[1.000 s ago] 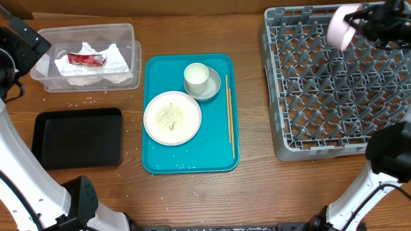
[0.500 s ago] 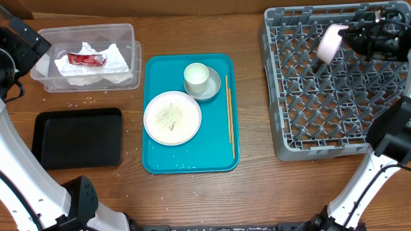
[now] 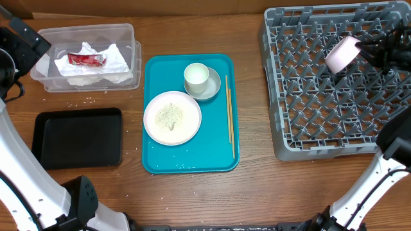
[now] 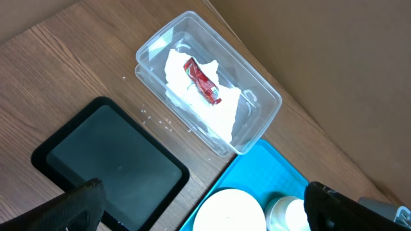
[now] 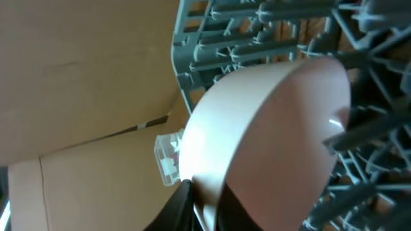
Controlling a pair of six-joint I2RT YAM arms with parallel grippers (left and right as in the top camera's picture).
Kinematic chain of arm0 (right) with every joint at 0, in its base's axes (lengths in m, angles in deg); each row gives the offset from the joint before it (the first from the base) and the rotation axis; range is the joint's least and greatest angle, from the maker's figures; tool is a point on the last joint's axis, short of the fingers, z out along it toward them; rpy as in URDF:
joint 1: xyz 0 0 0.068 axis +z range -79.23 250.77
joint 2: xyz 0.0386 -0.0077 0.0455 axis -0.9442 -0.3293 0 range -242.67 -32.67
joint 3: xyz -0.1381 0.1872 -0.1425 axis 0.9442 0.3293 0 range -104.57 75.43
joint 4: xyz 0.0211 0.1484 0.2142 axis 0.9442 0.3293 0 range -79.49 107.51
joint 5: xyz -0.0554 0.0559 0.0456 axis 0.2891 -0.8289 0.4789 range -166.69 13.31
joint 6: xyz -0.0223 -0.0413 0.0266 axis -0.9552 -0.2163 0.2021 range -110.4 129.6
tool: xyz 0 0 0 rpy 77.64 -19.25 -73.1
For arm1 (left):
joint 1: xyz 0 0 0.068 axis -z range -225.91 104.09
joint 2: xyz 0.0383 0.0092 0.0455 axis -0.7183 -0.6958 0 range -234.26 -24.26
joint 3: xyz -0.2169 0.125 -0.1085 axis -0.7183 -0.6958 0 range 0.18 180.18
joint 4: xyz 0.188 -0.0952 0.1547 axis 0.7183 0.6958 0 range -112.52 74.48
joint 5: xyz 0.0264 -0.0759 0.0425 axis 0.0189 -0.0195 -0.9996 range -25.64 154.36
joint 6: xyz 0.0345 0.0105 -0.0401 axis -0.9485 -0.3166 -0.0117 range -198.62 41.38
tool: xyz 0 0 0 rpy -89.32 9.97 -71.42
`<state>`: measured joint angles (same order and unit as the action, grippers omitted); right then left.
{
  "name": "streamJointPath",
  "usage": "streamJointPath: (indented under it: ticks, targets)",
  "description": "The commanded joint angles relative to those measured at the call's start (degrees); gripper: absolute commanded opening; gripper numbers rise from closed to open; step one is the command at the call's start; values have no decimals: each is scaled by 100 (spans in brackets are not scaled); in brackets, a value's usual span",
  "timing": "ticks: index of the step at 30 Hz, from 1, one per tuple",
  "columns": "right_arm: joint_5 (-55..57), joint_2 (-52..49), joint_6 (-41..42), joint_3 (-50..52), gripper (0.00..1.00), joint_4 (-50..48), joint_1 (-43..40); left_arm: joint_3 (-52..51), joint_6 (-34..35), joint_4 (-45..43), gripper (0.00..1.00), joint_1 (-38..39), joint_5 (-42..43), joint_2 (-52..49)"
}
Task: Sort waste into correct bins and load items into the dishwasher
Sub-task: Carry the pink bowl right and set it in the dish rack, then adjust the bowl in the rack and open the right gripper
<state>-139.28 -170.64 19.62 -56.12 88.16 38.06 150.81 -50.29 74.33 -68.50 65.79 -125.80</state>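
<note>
My right gripper (image 3: 367, 49) is shut on the rim of a pale-pink bowl (image 3: 341, 54) and holds it tilted over the upper middle of the grey dish rack (image 3: 321, 138); the bowl fills the right wrist view (image 5: 270, 135) among the pegs. My left gripper (image 4: 205, 215) is open and empty, high above the table's left side. The clear tub (image 3: 128, 38) holds a crumpled white napkin (image 3: 96, 70) and a red wrapper (image 3: 86, 59). The black tray (image 3: 77, 136) lies below it. On the teal tray (image 3: 218, 160) are a plate with rice (image 3: 171, 117), a white cup (image 3: 196, 76) on a saucer (image 3: 213, 88), and chopsticks (image 3: 229, 115).
Loose rice grains (image 3: 80, 101) lie on the wood between the tub and the black tray. A cardboard wall runs along the back edge. The rack takes up the right side of the table.
My right gripper has carried the pink bowl from the rack's back edge down and toward the front, lower among the pegs. The left arm has not moved.
</note>
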Motion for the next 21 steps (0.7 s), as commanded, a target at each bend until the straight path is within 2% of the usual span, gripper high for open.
streamJointPath:
  ticks: [1, 3, 6, 8, 14, 19, 21]
  targets:
    - [737, 203, -13, -256, 9, 387, -203, -15, 39, -7, 100, 11, -37, 81]
    - [1593, 407, 59, -444, 17, 715, -352, -15, 39, -7, 100, 11, -37, 81]
    - [2671, 686, 271, -540, 19, 944, -466, -15, 37, -7, 100, 11, -37, 81]
    - [3230, 898, 424, -540, 24, 1027, -503, -15, 39, -7, 100, 11, -37, 81]
    - [3300, 1307, 415, -540, 27, 1121, -284, -15, 39, -7, 100, 11, -37, 81]
    - [3650, 1311, 350, -531, 36, 973, 315, -15, 39, -7, 100, 11, -37, 81]
    - [4395, 1268, 356, -529, 29, 774, 691, -15, 37, -7, 100, 11, -37, 81]
